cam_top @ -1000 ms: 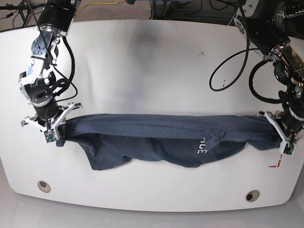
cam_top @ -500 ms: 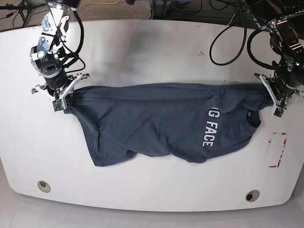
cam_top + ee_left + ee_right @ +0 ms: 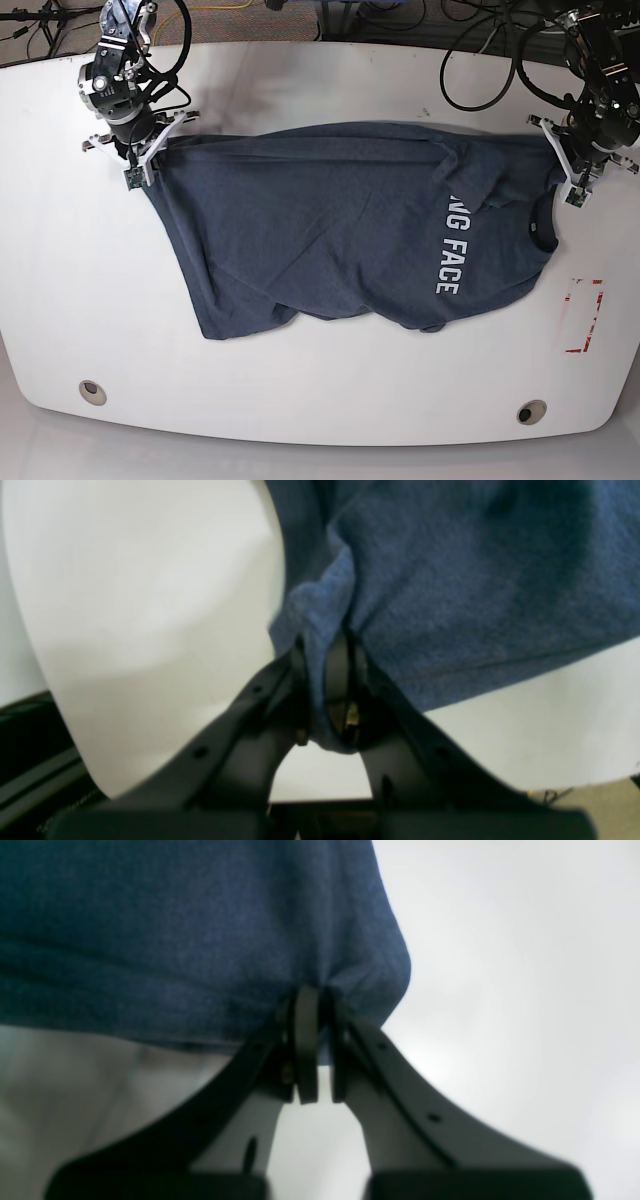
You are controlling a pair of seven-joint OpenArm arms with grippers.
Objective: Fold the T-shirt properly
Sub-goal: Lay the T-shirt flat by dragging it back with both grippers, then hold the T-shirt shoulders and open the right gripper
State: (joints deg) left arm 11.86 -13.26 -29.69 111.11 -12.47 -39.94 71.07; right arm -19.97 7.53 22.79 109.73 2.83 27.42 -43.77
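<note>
I have the T-shirt (image 3: pixel 340 230) pinched at both ends. My left gripper (image 3: pixel 325 680) is clenched on a bunched fold of navy cloth at the neck-and-shoulder end, and my right gripper (image 3: pixel 312 1040) is clenched on the hem corner at the opposite end; in both wrist views the fabric puckers right between the closed jaws.

What has just changed is plain in the base view. A second ago the shirt hung between my grippers as a narrow, rolled band low on the white table (image 3: pixel 300 80), with only a scrap of the white lettering (image 3: pixel 452 245) showing. Since then I have drawn both ends toward the far edge of the table, and the cloth has opened out behind them — the body now lies spread on the tabletop and more of the letters show near the collar end.

That tells me the spreading step is mostly done, not the folding. The far edge runs fairly taut between my grippers, but the near edge is still ragged: one corner trails toward the table's near side below my right gripper, and a sleeve sits crumpled near the lettering. I judge the shirt needs flattening there before any clean fold — otherwise the creases get folded in.
</note>
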